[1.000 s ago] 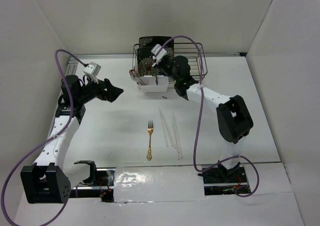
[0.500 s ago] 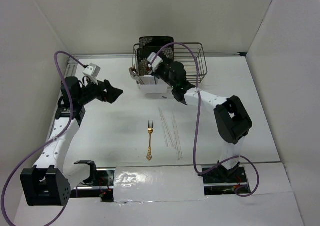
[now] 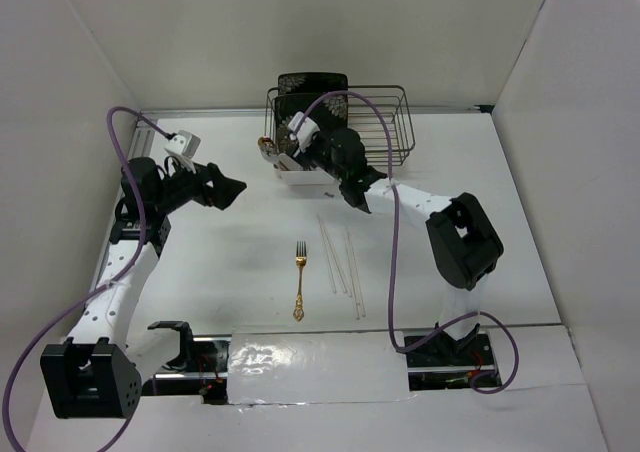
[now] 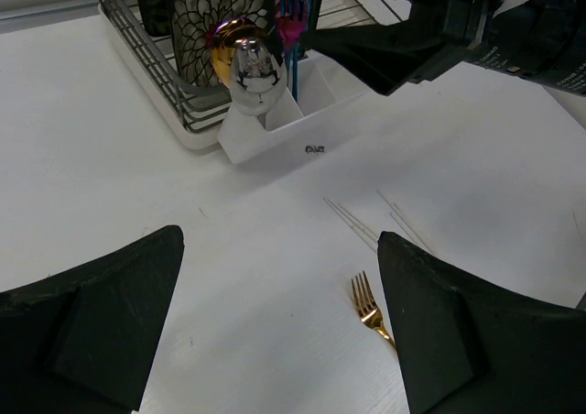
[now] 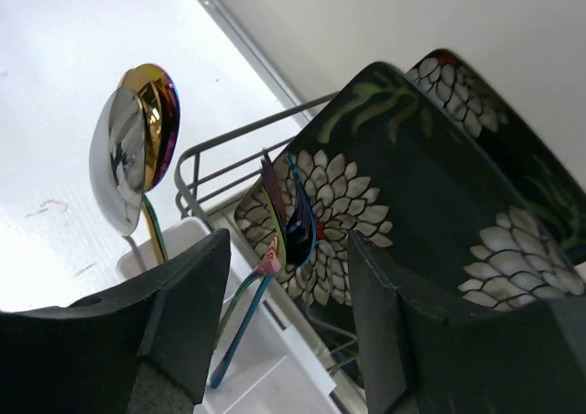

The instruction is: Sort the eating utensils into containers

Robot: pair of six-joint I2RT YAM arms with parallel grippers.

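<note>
Right fingers, parted around the iridescent purple-blue metal fork in the white plastic caddy, might catch it when retreating; left fingers spread wide.

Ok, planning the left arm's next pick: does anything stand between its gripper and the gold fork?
Nothing visible does: bare table lies between the open left gripper and the gold fork; the chopsticks lie on the fork's other side.

Black floral plates stand upright in a wire rack on the white table
</note>
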